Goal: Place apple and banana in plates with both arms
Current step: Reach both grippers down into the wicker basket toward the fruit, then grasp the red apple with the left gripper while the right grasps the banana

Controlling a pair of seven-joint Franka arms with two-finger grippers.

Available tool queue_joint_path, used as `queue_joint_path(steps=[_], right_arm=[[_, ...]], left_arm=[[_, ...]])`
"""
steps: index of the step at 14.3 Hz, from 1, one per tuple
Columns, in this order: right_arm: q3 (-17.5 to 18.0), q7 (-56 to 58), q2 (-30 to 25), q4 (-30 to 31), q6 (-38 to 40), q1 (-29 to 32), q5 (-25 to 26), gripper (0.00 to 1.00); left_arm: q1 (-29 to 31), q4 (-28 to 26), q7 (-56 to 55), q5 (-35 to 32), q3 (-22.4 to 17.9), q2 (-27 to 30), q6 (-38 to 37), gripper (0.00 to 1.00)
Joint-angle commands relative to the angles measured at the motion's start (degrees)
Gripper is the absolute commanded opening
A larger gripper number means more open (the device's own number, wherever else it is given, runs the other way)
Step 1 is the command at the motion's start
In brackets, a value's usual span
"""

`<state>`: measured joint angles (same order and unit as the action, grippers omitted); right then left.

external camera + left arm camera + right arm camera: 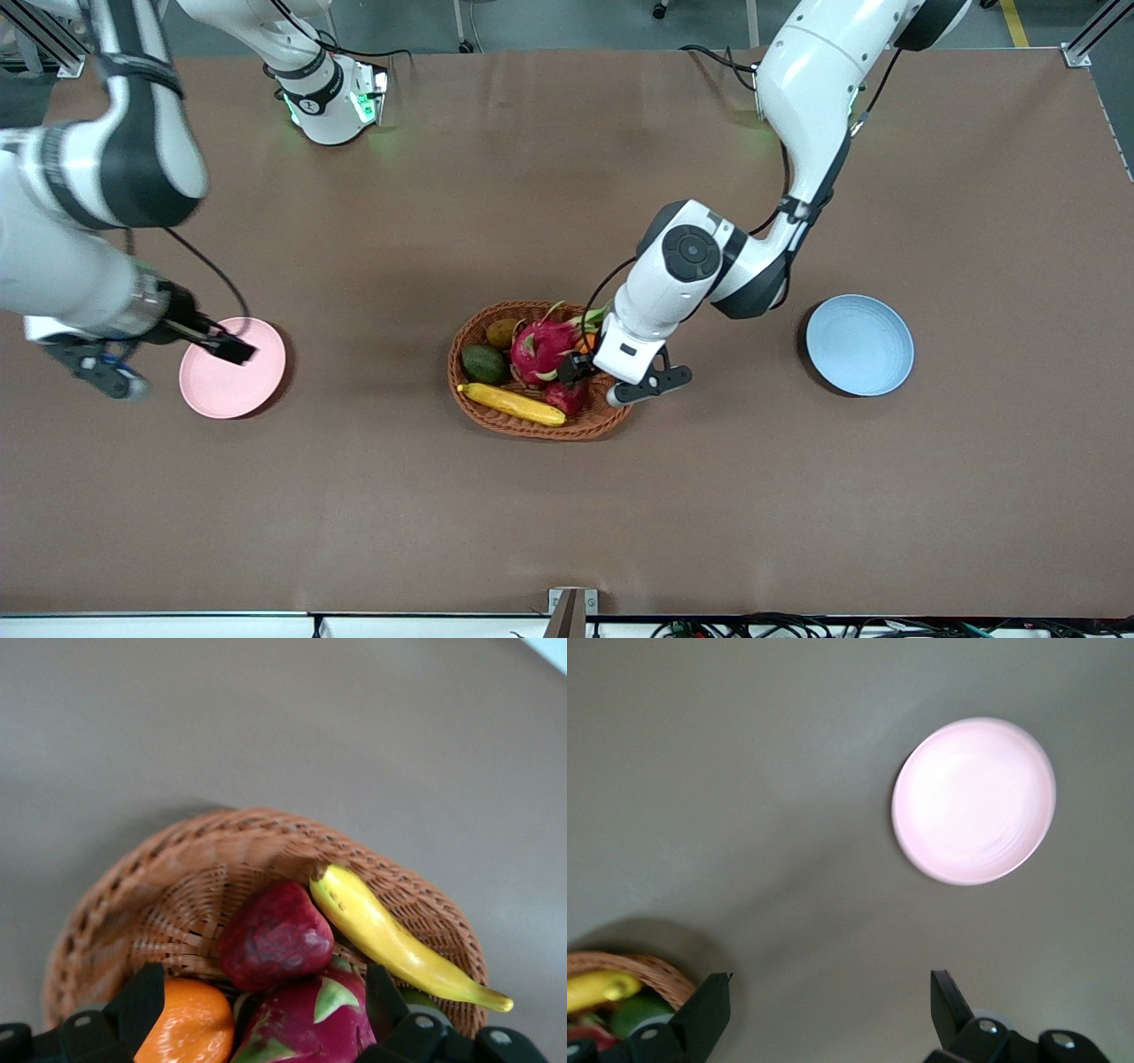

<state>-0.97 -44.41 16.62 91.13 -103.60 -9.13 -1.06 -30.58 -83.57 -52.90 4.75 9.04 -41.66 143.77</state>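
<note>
The dark red apple (567, 396) (275, 935) and the yellow banana (512, 404) (390, 939) lie in the wicker basket (496, 424), at the side nearer the front camera. My left gripper (574, 367) (263, 1001) is low over the basket and open. Its fingers (142, 1001) straddle the orange (182, 1023) and the pink dragon fruit (310, 1019), with the apple just past the fingertips. My right gripper (232, 348) (828, 1001) hangs open and empty, high by the pink plate (235, 390) (974, 802). The blue plate (859, 346) is empty.
The basket also holds a green avocado (484, 363) and a brownish fruit (501, 332). The pink plate lies toward the right arm's end of the table, the blue plate toward the left arm's end. Brown tabletop (567, 532) stretches nearer the front camera.
</note>
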Motion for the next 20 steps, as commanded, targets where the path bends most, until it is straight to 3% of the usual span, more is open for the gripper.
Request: queue_joint_path(steps=[1, 9, 20], right_arm=[[-0.4, -12.5, 2.5, -0.1, -3.2, -4.7, -0.1, 1.0], [-0.4, -37.2, 8.7, -1.4, -10.9, -12.5, -0.2, 1.0], [-0.4, -55.6, 23.5, -14.7, -12.9, -19.5, 0.4, 0.98]], left_arm=[[-1.6, 2.4, 0.2, 0.7, -0.3, -3.5, 1.4, 1.0], [-2.9, 4.6, 0.7, 0.2, -1.0, -7.5, 4.1, 1.0], [-2.9, 8.4, 0.5, 0.2, -1.1, -12.1, 5.2, 1.0]])
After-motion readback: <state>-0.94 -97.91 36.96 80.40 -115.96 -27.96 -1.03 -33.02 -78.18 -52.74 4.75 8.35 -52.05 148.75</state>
